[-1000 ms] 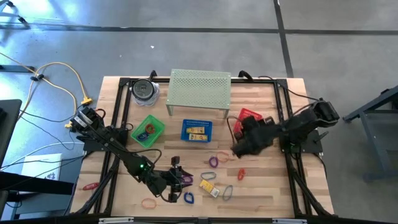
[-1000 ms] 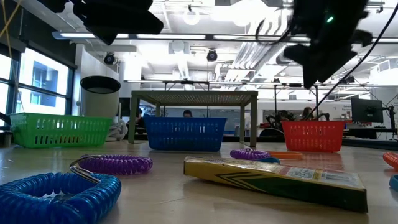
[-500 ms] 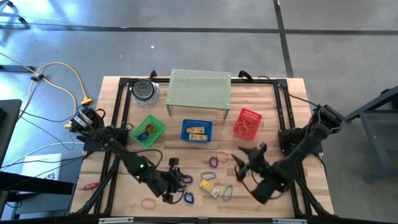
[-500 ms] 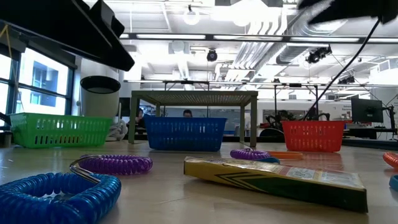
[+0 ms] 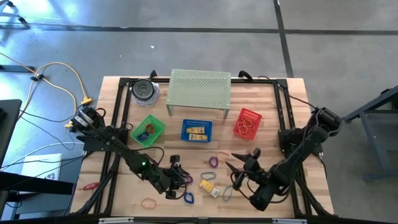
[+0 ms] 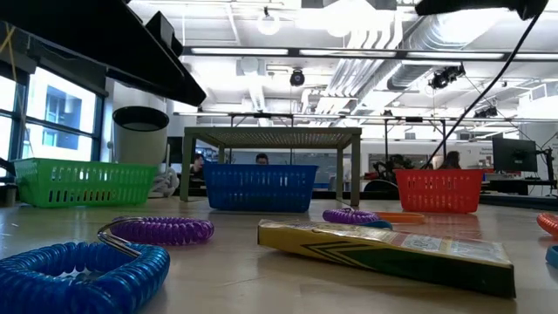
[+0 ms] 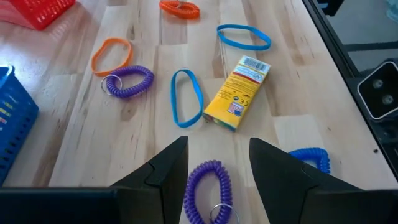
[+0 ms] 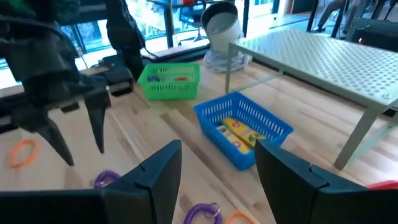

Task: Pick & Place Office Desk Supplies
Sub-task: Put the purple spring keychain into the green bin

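— Wooden bench [image 5: 267, 106] under bright shop lights, three baskets in a row: green basket [image 5: 148, 131], blue basket [image 5: 196, 130], red basket [image 5: 247, 122]. Where's the left gripper [image 5: 180, 179]?

— Low at the front, fingers parted above a purple coil loop [image 7: 209, 188] — clear of it, not clamped.

— And the right gripper [image 5: 241, 163]?

— Raised over the loose supplies, fingers partly open, nothing between them.

— What's lying out there?

— A yellow box [image 7: 237, 92] beside a blue band [image 7: 186, 97], another purple coil [image 7: 129, 81], an orange band [image 7: 112, 54] — all scattered mid-bench.
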Available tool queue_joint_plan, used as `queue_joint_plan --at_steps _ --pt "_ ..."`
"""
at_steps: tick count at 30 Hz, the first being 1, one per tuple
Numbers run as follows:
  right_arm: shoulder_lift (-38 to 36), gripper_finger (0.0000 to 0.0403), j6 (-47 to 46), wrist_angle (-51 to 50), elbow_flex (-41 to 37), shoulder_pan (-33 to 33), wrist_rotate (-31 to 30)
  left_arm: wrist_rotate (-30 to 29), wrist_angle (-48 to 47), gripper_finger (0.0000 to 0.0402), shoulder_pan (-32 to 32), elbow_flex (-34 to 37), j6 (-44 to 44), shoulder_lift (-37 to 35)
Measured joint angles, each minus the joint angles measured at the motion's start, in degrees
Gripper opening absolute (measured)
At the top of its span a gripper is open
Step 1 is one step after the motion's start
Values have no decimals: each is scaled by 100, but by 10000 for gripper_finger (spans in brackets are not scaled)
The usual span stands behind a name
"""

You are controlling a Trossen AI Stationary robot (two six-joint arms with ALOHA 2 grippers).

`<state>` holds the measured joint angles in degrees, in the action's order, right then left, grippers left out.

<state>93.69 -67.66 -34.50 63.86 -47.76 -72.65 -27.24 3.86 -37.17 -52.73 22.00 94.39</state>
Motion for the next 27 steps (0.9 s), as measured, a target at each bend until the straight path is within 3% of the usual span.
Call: queue_joint_plan --at_steps 13,27 --pt "324 193 42 379 0 131 144 0 0 165 -2 0 13 0" --pt "343 193 83 643 0 323 742 2 -2 165 -2 0 41 0"
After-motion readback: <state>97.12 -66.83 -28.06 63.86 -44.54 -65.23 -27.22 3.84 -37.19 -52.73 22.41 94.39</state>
